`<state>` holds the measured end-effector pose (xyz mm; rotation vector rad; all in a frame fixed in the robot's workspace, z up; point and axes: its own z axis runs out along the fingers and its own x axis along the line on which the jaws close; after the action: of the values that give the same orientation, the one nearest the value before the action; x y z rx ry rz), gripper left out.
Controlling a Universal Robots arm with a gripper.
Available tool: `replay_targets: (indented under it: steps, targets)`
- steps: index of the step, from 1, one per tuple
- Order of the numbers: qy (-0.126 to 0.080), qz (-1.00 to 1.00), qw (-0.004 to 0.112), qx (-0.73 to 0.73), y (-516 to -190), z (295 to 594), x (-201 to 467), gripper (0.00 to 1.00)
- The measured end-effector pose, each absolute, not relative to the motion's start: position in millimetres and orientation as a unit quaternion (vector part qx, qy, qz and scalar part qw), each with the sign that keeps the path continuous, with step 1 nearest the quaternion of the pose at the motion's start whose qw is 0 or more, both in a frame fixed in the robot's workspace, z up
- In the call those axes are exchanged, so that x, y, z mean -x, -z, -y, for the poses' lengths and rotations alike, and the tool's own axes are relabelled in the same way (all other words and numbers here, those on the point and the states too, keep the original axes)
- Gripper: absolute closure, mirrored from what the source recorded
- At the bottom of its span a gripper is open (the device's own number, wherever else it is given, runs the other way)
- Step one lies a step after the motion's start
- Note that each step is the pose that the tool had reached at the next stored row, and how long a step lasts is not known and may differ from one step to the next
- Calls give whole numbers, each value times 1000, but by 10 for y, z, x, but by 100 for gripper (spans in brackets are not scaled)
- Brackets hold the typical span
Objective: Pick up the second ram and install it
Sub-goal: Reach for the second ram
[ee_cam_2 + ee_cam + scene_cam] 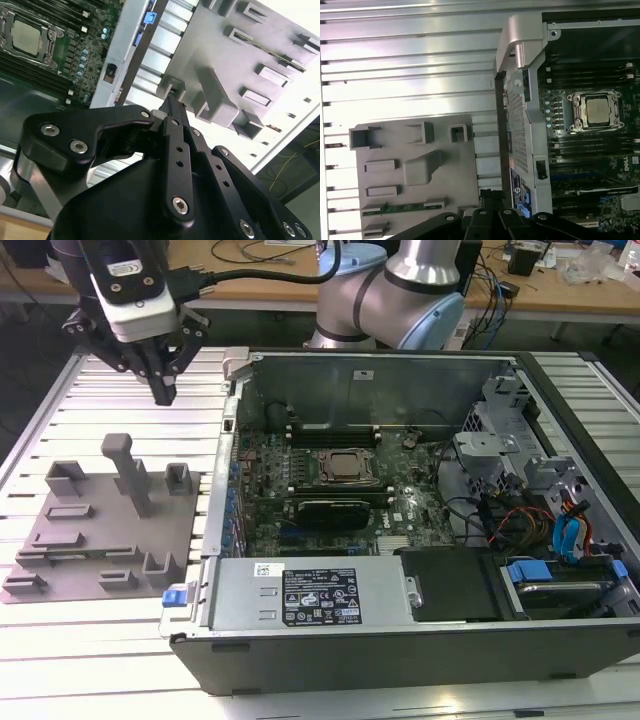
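The second ram [402, 207] is a thin green stick lying in a slot of the grey holder tray [450, 165], along the edge farthest from the tray's tall post. In the exterior view the tray [110, 540] lies on the slatted table, left of the open computer case [420, 500]. My gripper [163, 392] hangs above the table just beyond the tray's far edge, well clear of the ram. Its fingers [170, 107] meet at a point, shut, with nothing between them. Their dark tips [490, 196] also show in the first wrist view.
The motherboard [300, 500] lies in the case with a CPU socket [345, 467] and dark memory slots [340, 430] beside it. Cables and drive bays [560, 530] fill the case's right end. A tall post [128, 472] rises from the tray. Slatted table [130, 425] surrounds it.
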<state>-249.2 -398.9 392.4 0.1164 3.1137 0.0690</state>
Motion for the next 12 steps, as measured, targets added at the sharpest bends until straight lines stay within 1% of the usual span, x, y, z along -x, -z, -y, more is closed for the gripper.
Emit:
replay_targets:
  steps: [12]
  targets:
    - [-22,-999,12,-37,-3921,3988,2916,92]
